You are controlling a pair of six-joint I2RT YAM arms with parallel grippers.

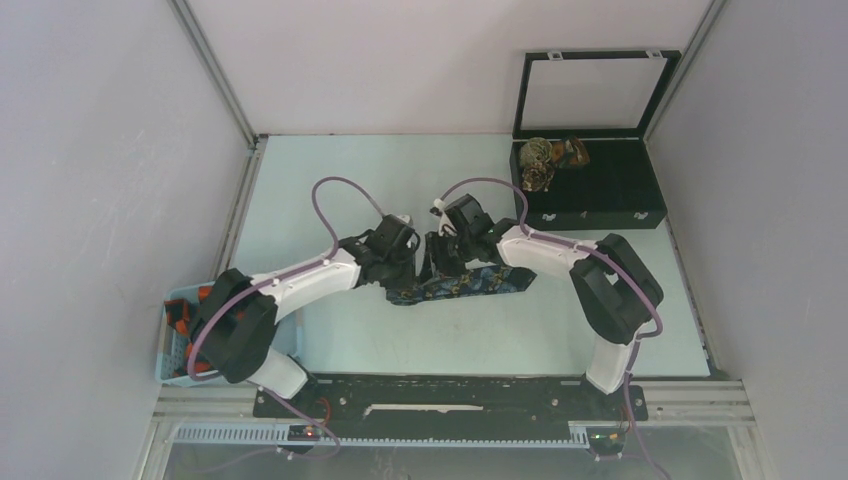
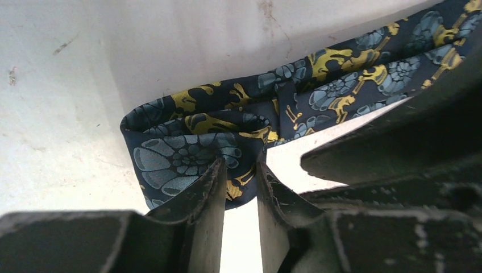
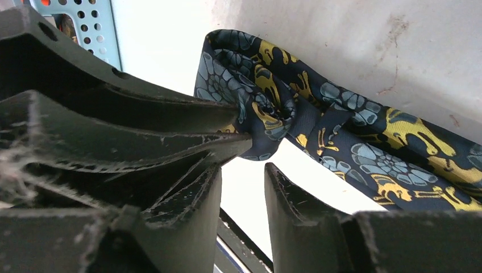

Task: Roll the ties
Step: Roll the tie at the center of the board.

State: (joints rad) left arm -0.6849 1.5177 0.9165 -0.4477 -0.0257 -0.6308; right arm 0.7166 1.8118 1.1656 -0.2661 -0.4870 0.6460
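The navy tie [image 1: 470, 283], flowered yellow and blue, lies across the middle of the table [image 1: 420, 340], its end curled over. My left end effector [image 2: 239, 176] is parted at that curl; my right end effector [image 3: 243, 176] stands parted just beside it, gripping nothing. Coiled ties [image 1: 540, 160] sit in the black box [image 1: 590, 215], far right.

Navy tie [image 2: 227, 122], yellow and blue-grey floral print, lies on white table [image 2: 62, 114]. One end doubled back into flat loop. Loop's near edge lies at left gripper's parted fingertips, not pinched. Rest of tie runs off behind dark right gripper fingers [image 2: 375, 153].
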